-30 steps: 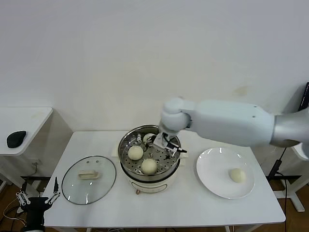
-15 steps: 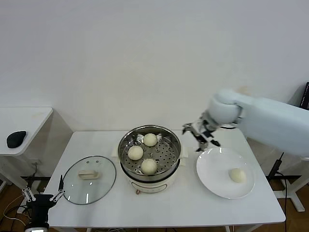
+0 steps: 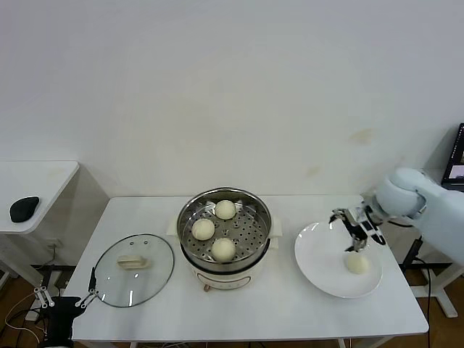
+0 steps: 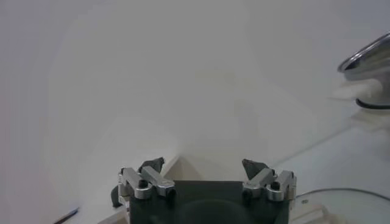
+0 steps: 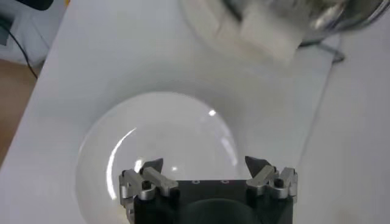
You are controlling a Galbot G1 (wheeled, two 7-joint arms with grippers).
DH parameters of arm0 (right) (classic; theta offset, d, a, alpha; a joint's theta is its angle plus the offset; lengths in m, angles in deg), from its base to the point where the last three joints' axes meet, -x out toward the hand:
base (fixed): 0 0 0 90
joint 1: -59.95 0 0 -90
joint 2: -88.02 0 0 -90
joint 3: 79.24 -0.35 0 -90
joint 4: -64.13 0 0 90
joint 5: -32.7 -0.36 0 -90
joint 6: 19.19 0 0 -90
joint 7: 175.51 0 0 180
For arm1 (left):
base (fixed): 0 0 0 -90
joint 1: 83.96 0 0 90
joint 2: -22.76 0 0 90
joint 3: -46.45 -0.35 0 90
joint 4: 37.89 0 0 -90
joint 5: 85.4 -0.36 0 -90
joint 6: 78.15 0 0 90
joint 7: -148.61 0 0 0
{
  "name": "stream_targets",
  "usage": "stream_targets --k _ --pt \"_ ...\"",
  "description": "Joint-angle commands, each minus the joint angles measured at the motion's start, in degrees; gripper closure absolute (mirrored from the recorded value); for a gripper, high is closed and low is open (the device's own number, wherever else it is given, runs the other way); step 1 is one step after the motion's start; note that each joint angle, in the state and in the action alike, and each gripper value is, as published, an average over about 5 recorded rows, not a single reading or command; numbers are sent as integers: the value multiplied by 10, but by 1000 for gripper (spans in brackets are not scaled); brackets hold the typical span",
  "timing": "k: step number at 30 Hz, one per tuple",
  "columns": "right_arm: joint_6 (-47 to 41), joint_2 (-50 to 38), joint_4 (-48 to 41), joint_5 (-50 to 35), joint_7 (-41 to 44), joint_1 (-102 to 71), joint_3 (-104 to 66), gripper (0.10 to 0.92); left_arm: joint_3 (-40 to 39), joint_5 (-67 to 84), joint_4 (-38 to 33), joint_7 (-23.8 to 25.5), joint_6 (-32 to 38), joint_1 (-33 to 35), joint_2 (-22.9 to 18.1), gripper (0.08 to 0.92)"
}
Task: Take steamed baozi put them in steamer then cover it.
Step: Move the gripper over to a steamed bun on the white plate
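The steamer [image 3: 225, 233] stands mid-table with three steamed baozi on its perforated tray: one at the back [image 3: 225, 209], one on the left [image 3: 203, 229], one in front [image 3: 223, 249]. Another baozi [image 3: 355, 262] lies on the white plate [image 3: 319, 255] to the right. My right gripper [image 3: 355, 228] hangs open and empty over the plate, just behind that baozi. In the right wrist view the gripper [image 5: 204, 164] is over the plate [image 5: 158, 134]; the baozi is hidden there. The cover [image 3: 134, 270] lies flat on the table left of the steamer. My left gripper [image 3: 67, 299] waits open, raised off the table's front left corner.
A low side table with a black mouse [image 3: 24, 208] stands at the far left. A dark screen [image 3: 458, 145] is at the right edge. The wall runs close behind the table. In the left wrist view, the steamer's rim [image 4: 368, 58] shows far off.
My right gripper has left the steamer and swung right to above the plate, leaving a third baozi on the tray. The left gripper has barely shifted.
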Motion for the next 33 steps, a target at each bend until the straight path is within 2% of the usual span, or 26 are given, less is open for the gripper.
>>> stream_targets --k 1,15,26,33 --pt "25 -11 -81 52 -1 -186 -156 203 3 -1 -3 -1 1 9 0 177" --pt "13 68 -167 83 -19 -202 -163 203 13 1 -4 0 1 17 -3 177" --pt "3 94 -189 103 -29 -200 -159 204 14 2 0 0 0 13 -4 177" --pt "2 100 -202 122 -40 -199 -160 259 14 2 2 0 0 9 -4 177"
